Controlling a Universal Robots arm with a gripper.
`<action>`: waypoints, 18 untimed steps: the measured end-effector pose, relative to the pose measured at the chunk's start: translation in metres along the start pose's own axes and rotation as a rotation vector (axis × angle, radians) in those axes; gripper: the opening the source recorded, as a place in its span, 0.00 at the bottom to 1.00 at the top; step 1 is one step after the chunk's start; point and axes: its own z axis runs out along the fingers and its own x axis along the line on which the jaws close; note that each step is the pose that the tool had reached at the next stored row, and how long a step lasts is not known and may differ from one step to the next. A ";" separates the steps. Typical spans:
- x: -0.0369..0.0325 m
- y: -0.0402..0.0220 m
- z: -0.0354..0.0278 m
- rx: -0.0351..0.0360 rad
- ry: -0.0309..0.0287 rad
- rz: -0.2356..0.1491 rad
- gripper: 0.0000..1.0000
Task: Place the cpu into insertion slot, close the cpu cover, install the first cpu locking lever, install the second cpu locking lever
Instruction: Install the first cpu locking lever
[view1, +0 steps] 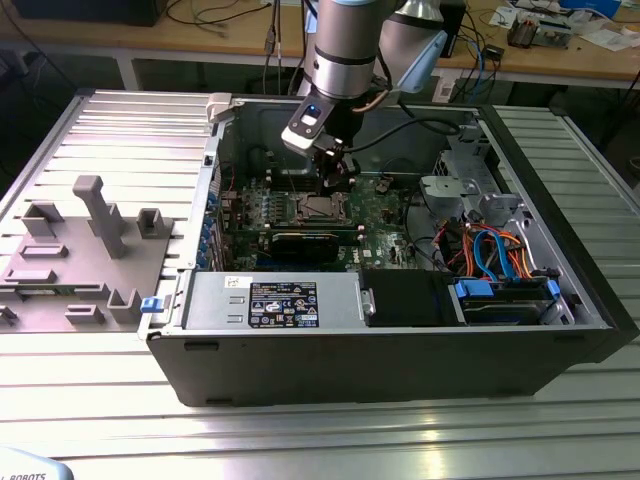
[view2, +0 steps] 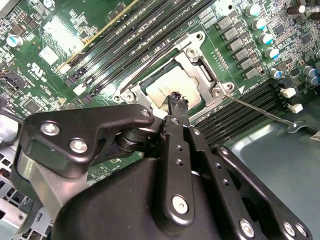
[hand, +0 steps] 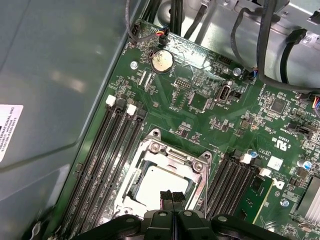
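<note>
Bright overhead light; glare on slatted table (view1: 330, 435).

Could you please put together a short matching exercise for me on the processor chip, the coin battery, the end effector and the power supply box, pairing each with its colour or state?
Things:
1. processor chip
2. coin battery
3. end effector
4. power supply box

Descriptions:
A. grey, with a dark label
B. black, shut
C. pale, square and flat
D. round and shiny

Pairs: 1-C; 2-D; 3-B; 4-A.
</note>
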 end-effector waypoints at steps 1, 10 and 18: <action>0.0000 0.0000 0.0000 -0.0001 0.0000 -0.002 0.11; 0.0000 0.0000 0.0000 -0.0003 -0.0008 -0.020 0.11; 0.0000 0.0000 0.0000 -0.0005 -0.0013 -0.032 0.11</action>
